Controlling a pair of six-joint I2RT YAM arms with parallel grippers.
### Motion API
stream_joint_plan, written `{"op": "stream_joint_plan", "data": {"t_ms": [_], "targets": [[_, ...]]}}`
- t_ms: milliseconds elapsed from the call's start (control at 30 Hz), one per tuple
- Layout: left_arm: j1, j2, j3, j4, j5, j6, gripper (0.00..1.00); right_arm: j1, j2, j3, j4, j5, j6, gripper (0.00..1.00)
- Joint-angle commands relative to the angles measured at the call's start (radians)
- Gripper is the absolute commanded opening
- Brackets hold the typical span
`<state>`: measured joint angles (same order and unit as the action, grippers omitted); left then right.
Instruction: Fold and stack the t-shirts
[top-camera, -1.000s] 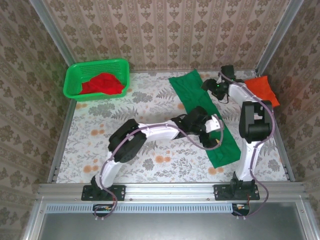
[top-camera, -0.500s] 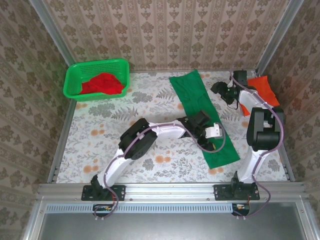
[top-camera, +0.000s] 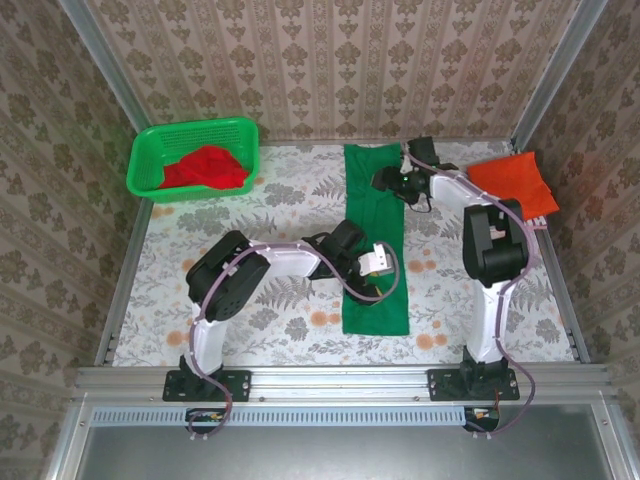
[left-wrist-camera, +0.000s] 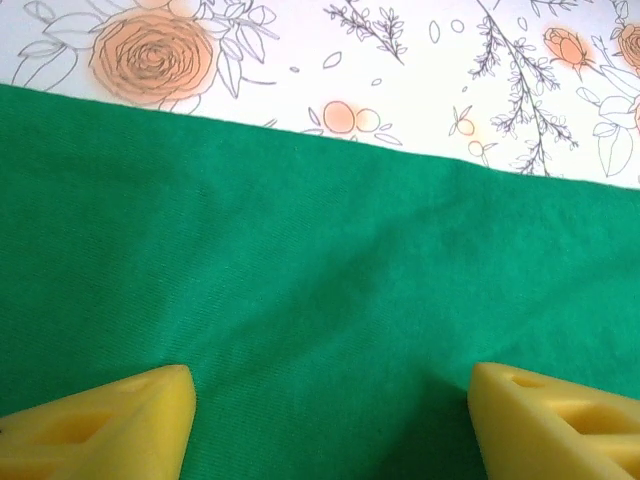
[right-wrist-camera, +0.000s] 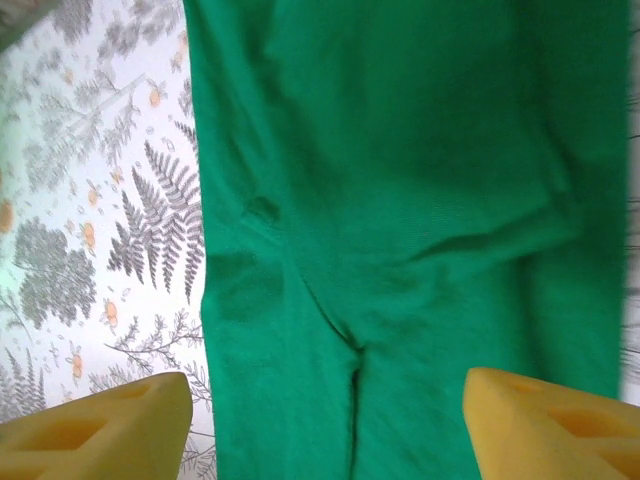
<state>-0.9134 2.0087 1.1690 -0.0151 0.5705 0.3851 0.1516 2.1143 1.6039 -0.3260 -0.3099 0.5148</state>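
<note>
Dark green cloth t-shirt (top-camera: 376, 305) folded into a long narrow strip, flat on the flower-printed table top (top-camera: 250, 215), about mid-table, running from the far edge toward the near edge. Over its middle, left gripper (top-camera: 374, 268), yellow fingers (left-wrist-camera: 110, 420) spread wide with smooth green cloth beneath and nothing gripped; touching the cloth or just above it, not clear. Over its far end, right gripper (top-camera: 390, 183), fingers (right-wrist-camera: 100, 430) equally wide, creased cloth below. Well apart, near the far right corner, orange-red cloth t-shirt (top-camera: 515, 183), folded flat. In the far left corner, bright green plastic lattice basket (top-camera: 195, 128) with crumpled red cloth t-shirt (top-camera: 205, 167) inside.
</note>
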Motion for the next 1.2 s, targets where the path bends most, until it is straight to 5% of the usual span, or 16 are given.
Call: {"op": "stream_joint_plan", "data": {"t_ms": [0,400,633,900,1167], "targets": [[0.007,-0.017,-0.047,-0.033,0.012,-0.033,0.73,0.012,0.096,0.112,-0.085,0.034,-0.021,0.71],[0.050,-0.096,-0.203,0.070,-0.044,-0.097,0.74,0.041,0.350,0.410,-0.205,-0.079,0.013,0.70],[0.052,-0.176,-0.214,0.062,-0.115,-0.113,0.77,0.060,0.361,0.481,-0.232,-0.092,0.016,0.71],[-0.030,-0.333,-0.185,0.092,-0.403,-0.308,0.93,0.059,0.157,0.338,-0.140,-0.047,-0.044,0.74],[-0.077,-0.373,-0.209,-0.046,-0.617,-0.385,0.93,0.024,-0.079,0.014,0.006,0.002,-0.042,0.75]]}}
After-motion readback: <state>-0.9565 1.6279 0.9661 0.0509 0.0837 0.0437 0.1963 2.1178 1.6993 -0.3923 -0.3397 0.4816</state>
